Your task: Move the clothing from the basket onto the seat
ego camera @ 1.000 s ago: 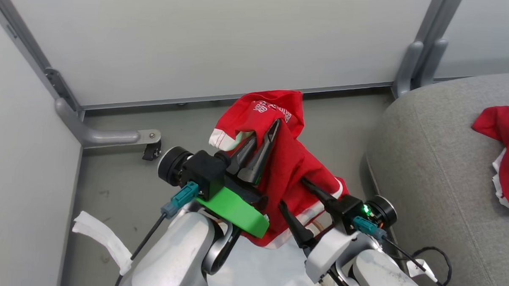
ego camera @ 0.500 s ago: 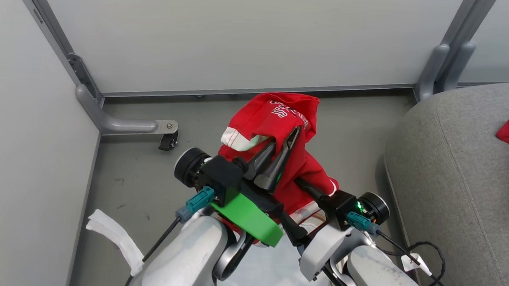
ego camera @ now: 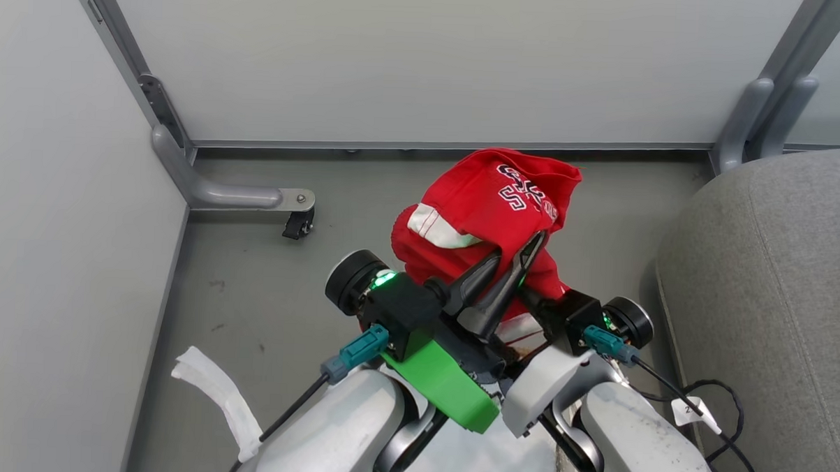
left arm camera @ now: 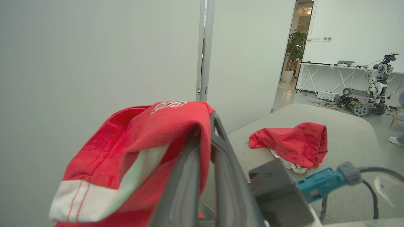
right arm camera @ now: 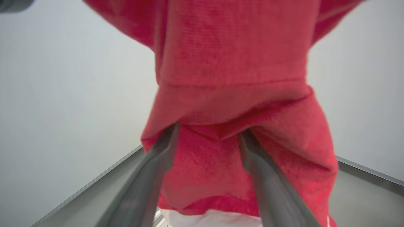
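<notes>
A red garment (ego camera: 491, 196) with white trim and lettering hangs above the grey floor. My left gripper (ego camera: 519, 245) is shut on a fold of it; in the left wrist view the cloth (left arm camera: 142, 132) is pinched between the fingers (left arm camera: 189, 164). My right gripper (right arm camera: 210, 129) is open, and the same garment (right arm camera: 233, 63) drapes over its spread fingertips. The grey seat (ego camera: 760, 311) lies to the right. A second red garment (left arm camera: 293, 143) rests on the seat (left arm camera: 347, 132). My arms hide the basket; a white patch (ego camera: 468, 461) shows between my forearms.
Pale partition walls (ego camera: 398, 53) close the corner ahead and to the left, with a metal foot and caster (ego camera: 296, 221) on the floor. A white cloth strip (ego camera: 215, 396) lies at lower left. A black cable (ego camera: 725, 407) runs beside the seat.
The camera has turned, shifting the whole scene rightwards. My left gripper has carried the garment a little right, towards the seat. The right gripper has drawn in close under the cloth.
</notes>
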### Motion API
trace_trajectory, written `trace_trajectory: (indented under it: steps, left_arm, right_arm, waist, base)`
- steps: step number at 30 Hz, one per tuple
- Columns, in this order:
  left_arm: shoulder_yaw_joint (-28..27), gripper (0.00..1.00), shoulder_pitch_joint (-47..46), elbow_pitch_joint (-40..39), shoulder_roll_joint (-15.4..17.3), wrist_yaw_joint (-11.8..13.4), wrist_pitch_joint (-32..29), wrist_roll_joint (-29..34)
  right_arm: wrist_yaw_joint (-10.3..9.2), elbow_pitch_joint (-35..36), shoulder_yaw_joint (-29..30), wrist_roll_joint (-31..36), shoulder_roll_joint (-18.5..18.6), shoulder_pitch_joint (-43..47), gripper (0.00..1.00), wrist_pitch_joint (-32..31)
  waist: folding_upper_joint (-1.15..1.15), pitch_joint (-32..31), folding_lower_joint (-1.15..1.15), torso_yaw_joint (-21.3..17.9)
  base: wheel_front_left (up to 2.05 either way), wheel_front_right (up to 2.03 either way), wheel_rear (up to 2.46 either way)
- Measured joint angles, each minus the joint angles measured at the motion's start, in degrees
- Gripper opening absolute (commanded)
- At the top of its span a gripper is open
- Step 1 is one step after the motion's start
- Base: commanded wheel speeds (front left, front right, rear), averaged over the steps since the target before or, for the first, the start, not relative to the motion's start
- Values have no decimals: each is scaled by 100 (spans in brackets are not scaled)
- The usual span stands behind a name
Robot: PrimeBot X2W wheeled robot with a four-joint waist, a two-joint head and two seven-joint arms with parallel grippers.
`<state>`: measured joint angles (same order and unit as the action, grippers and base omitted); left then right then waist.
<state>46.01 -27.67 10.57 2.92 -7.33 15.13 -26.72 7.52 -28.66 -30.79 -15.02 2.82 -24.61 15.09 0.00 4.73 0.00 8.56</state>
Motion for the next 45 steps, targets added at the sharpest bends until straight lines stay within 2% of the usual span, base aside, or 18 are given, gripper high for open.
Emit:
trace_trajectory:
  steps: [8, 22, 23, 24, 25, 26, 35, 45]
  left_arm:
    - [-23, 0, -4, 43, 1, 1, 0, -12]
    - [-154, 0, -4, 67, 1, 4, 0, 7]
    - [-163, 11, -4, 65, 0, 8, 0, 13]
    - [-175, 47, -4, 65, 0, 10, 0, 25]
    - [-189, 55, -3, 65, 0, 10, 0, 45]
    - [-194, 100, -1, 82, 0, 10, 0, 55]
    - [-538, 100, 129, 313, 8, 77, 3, 267]
    - [-958, 100, 260, 493, 64, 53, 3, 491]
  right_arm:
    - [0, -14, 104, -55, 0, -22, 0, 0]
    - [0, 172, 216, -65, 1, 4, 0, 0]
    - [0, 227, 245, -64, 1, 26, 0, 0]
    - [0, 277, 258, -57, 0, 45, 0, 0]
    - [0, 349, 277, -56, 0, 68, 0, 0]
    - [0, 437, 299, -54, 1, 91, 0, -1]
    - [0, 1015, 468, -32, -1, 481, 0, 0]
    - [0, 1470, 682, -56, 4, 714, 0, -1]
  waist:
    - [0, 8, 0, 50]
    - [0, 45, 0, -190]
    - [0, 47, 0, -206]
    - [0, 48, 0, -219]
    - [0, 47, 0, -237]
    - [0, 47, 0, -257]
    - [0, 35, 0, -665]
    - [0, 52, 0, -1694]
  base:
    - [0, 0, 0]
    - [0, 0, 0]
    - [0, 0, 0]
    - [0, 0, 0]
    - [0, 0, 0]
    - [0, 0, 0]
    - [0, 0, 0]
    - [0, 0, 0]
